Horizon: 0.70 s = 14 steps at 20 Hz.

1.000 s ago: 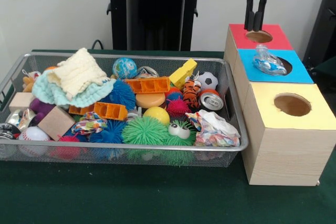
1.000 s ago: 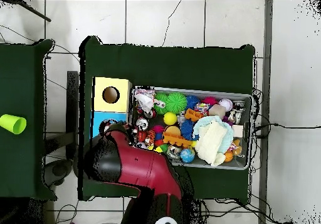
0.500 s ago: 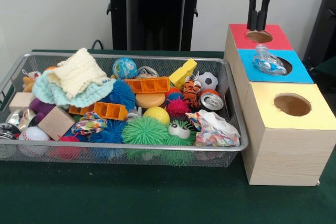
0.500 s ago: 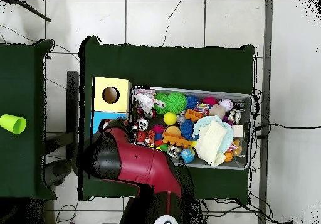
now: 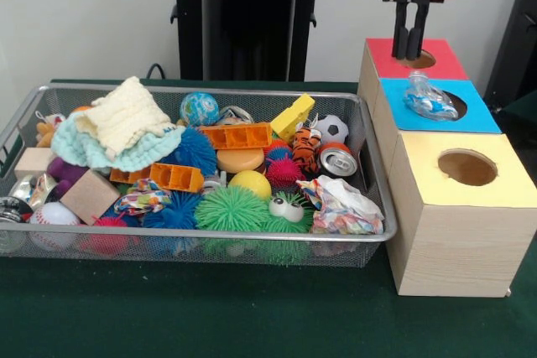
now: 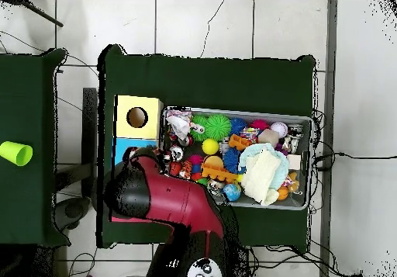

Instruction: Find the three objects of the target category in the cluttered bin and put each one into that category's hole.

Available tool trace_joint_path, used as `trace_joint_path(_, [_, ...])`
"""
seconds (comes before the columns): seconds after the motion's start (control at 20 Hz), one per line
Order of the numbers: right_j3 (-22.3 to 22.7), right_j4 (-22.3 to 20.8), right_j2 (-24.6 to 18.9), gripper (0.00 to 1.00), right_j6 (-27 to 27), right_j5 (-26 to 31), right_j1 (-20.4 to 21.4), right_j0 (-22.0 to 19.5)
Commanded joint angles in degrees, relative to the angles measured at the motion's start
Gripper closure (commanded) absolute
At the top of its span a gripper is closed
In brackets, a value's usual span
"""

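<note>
My gripper (image 5: pixel 409 54) hangs over the blue-topped box (image 5: pixel 443 64), tips some way above it. Its fingers (image 5: pixel 403 35) stand close together, shut, with nothing between them. A clear plastic item with blue bits (image 5: pixel 426 98) lies across the hole of the blue-topped box (image 5: pixel 480 113). The yellow-topped box (image 5: pixel 470 199) in front shows an open hole (image 5: pixel 466 167). The wire bin (image 5: pixel 370 157) holds a jumble: spiky balls, orange blocks, a can (image 5: pixel 338 161), a crumpled wrapper (image 5: pixel 340 205), wooden blocks, cloths. In the overhead view the red arm (image 6: pixel 167 204) covers the red box.
Bin (image 6: pixel 307 165) and boxes sit side by side on a green cloth. A green cup (image 6: pixel 15 153) lies on a separate table at the left of the overhead view. Cables run over the floor around the table.
The gripper has dipped a little lower over the blue box. The bin's contents and the clear item on the blue box have not moved.
</note>
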<state>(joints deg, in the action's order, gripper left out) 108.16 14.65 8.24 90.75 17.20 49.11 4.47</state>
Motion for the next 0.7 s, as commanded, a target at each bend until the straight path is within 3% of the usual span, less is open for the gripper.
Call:
trace_joint_path(0.05, [-1.17,-0.73,-3.89,1.0,9.28,-0.22,-3.95,-0.63])
trace_joint_path(0.7, [-0.9,-0.06,-3.6,1.0,10.23,-0.35,-3.93,0.08])
